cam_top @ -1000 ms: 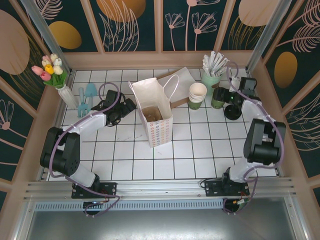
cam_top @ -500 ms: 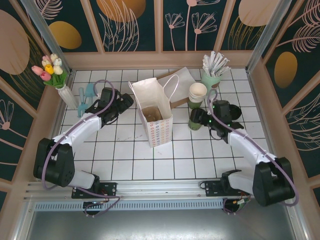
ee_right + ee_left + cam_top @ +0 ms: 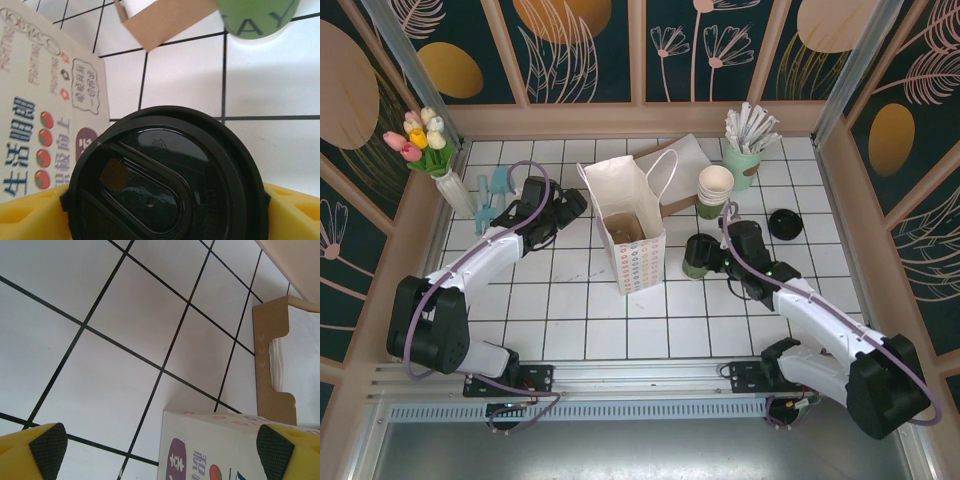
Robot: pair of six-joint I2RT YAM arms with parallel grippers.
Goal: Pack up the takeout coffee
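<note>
Top external view: the paper bag (image 3: 632, 238) stands upright and open-mouthed near the middle of the table (image 3: 620, 320). From the bag toward 6 o'clock I see bare tiles all the way to the near edge. The far edge is crowded, with a stack of cups (image 3: 715, 188) and a mint green holder (image 3: 742, 165) at about 1 o'clock from the bag.

My right hand (image 3: 710, 256) is pinching the takeout coffee (image 3: 694, 258), which sits just beside the bag at its 3 o'clock, with a narrow gap between them. On the right wrist view the black lid (image 3: 160, 180) is pressed between the yellow fingers (image 3: 30, 215), and the bag's printed side (image 3: 45, 100) is close at 9 o'clock.

My left hand (image 3: 568, 206) is at the bag's 9 o'clock, near its rim. On the left wrist view its pads (image 3: 47, 445) are spread wide with nothing between them.
</note>
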